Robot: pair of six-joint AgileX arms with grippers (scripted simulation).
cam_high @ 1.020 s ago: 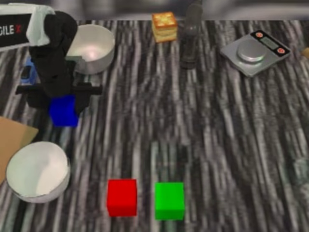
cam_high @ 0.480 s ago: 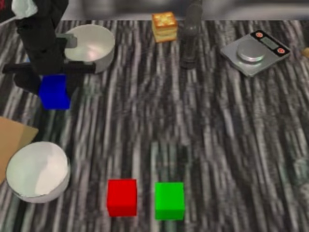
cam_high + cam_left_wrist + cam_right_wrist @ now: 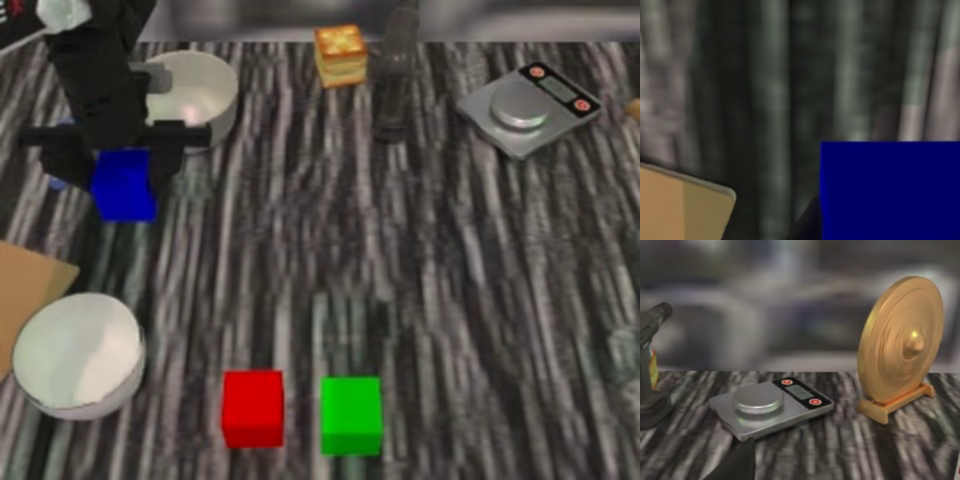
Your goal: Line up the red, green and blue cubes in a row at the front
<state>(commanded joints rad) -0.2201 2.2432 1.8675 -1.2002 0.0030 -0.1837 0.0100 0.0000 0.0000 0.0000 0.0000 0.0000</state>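
Since a second ago the left claw (image 3: pixel 125 180) has carried the blue cube (image 3: pixel 124 185), pinched, toward the frame's upper left; red cube (image 3: pixel 252 407) and green cube (image 3: pixel 351 414) sit lower centre.

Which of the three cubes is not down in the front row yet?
The blue cube. It is held at the left gripper near the back left of the table, while the red cube and green cube sit side by side at the front.
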